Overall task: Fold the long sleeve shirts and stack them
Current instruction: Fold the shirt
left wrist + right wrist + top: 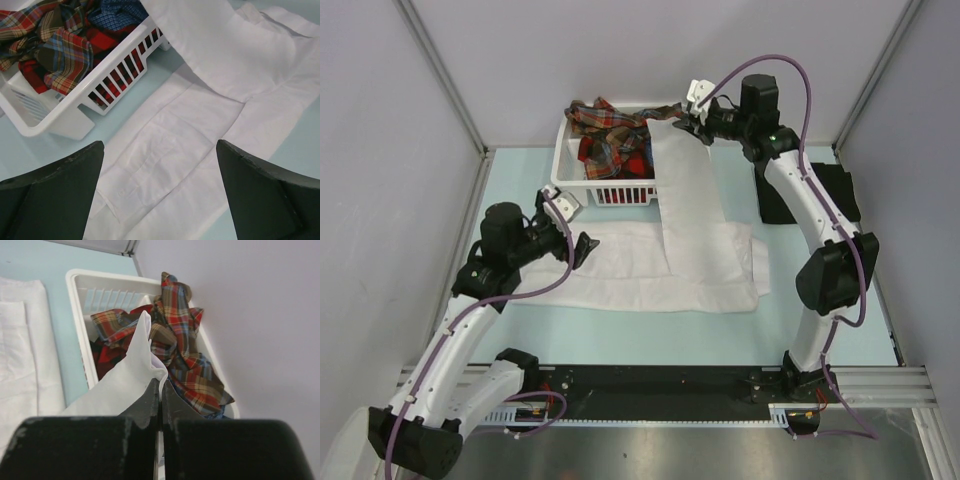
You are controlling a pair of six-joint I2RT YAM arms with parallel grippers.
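My left gripper (582, 247) hangs high over the left end of the plain white cloth long sleeve shirt (640, 275), jaws spread wide, nothing between them. The shirt lies flat in the middle of the pale mint table (620, 325), its body's long axis running left to right, parallel to the near edge. Behind it, toward the far edge, sits the white slatted plastic basket (560, 170), crumpled red and brown plaid shirts (610, 135) inside. One white sleeve (688, 195) climbs from the body toward the far edge, along the basket's right side. Its end is pinched in my right gripper (693, 122), jaws closed on it above the basket's far right corner. So the sleeve runs square to the body and my right arm has it. I judge the fold means carrying that end back toward the near edge, onto the body. A flat black cloth (775, 205) lies near the right edge.
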